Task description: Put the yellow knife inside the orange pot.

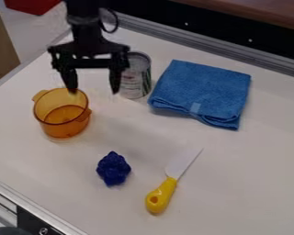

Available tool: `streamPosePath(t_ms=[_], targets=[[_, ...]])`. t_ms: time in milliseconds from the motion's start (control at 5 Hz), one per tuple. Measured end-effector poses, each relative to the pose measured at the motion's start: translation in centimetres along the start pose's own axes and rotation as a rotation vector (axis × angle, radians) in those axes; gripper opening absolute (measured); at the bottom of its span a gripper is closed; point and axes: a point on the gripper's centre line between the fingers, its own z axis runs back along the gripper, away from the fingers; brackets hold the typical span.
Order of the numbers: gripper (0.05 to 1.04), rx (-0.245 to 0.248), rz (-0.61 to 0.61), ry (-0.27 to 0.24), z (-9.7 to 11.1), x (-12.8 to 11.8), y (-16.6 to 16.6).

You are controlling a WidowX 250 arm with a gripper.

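Observation:
My gripper (93, 88) hangs at the upper left, open, with nothing between its fingers; its left fingertip overlaps the back rim of the orange pot in the view. The see-through orange pot (61, 114) stands upright on the white table at the left, and no object can be seen inside it. The yellow knife (161, 195) lies flat at the lower middle, its yellow handle toward the front and its pale blade pointing up and to the right. A wide stretch of table separates the knife from the gripper.
A metal can (135, 78) stands just behind and right of the gripper. Right of it lies a folded blue cloth (201, 92). A dark blue lumpy object (113, 169) sits between pot and knife. Metal rails edge the table (247, 165) at the back and front left.

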Motion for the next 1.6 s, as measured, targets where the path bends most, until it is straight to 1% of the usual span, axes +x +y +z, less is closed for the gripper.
streamPosePath(t_ms=[200,400,600,800,1000,1200,1400,1600], targets=[[0.999,-0.046,-0.048,0.039,-0.1,-3.0,-2.3],[0.999,-0.059,-0.119,0.053,-1.0,-6.7,-4.4],[0.999,-0.098,-0.175,0.057,-1.6,-8.8,-6.9],[0.999,-0.098,-0.232,0.072,-3.5,-9.4,-7.9],[0.999,-0.112,-0.292,0.098,-5.2,-9.7,-8.5],[0.999,-0.125,-0.34,0.111,-6.5,-9.8,-8.8],[0.999,-0.147,-0.371,0.12,-7.3,-9.9,-8.5],[0.999,-0.187,-0.395,0.135,-7.8,-10.3,-8.6]])
